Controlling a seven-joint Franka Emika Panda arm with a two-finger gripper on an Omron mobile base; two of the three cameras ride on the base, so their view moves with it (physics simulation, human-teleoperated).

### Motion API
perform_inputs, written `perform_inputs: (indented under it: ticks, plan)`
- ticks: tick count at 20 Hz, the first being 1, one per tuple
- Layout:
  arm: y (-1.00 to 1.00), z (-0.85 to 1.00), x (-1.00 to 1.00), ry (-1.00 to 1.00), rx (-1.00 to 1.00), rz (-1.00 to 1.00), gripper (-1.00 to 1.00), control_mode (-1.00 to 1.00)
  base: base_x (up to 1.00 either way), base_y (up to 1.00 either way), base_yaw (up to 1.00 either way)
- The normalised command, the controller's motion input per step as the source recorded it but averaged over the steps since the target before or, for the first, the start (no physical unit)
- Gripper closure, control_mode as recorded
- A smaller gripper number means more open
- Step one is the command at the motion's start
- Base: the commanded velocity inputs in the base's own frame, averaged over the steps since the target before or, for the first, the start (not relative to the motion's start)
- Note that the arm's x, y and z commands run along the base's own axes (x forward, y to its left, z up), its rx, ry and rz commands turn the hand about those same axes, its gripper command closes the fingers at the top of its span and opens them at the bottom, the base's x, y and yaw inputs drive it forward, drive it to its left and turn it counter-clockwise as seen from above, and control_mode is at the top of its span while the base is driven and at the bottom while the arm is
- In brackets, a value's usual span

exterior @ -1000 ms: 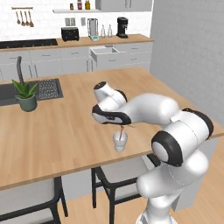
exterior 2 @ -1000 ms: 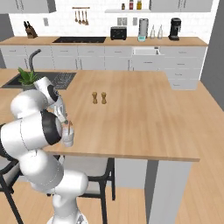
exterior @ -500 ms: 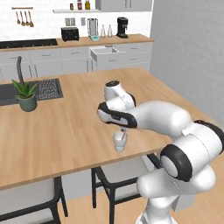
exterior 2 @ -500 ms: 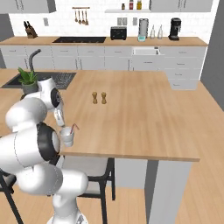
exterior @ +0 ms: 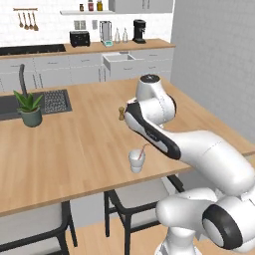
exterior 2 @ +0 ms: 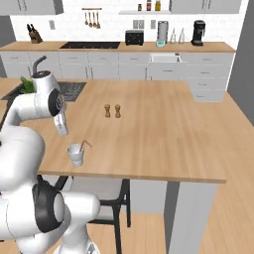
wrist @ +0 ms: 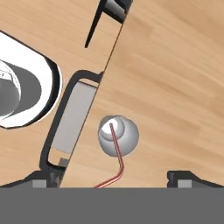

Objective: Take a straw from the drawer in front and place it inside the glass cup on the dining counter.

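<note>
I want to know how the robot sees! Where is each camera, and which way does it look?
Left base view: behind the arm's left, looking forward and down at the dining counter; white arm at right.
Right base view: behind its right; arm at left, shakers mid-counter.
Hand view: looks straight down on the glass cup with the straw; gripper open.
All three share the cup and straw.

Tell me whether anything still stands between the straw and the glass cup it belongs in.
Nothing visible does: the straw already stands inside the glass cup on the dining counter, its bent end leaning out over the rim. The gripper is open above it, holding nothing.
</note>
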Motion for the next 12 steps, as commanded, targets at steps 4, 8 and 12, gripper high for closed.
perform_inputs:
  ticks: [4, 8, 12]
  plan:
    - [-0.43, 1.00, -0.05, 0.00, 0.00, 0.00, -1.00, -1.00, 0.00, 0.00, 0.00]
    - [-0.51, 0.90, 0.00, 0.02, -0.05, -0.02, -1.00, -1.00, 0.00, 0.00, 0.00]
    - [-0.62, 0.52, 0.00, 0.07, -0.08, -0.04, -1.00, -1.00, 0.00, 0.00, 0.00]
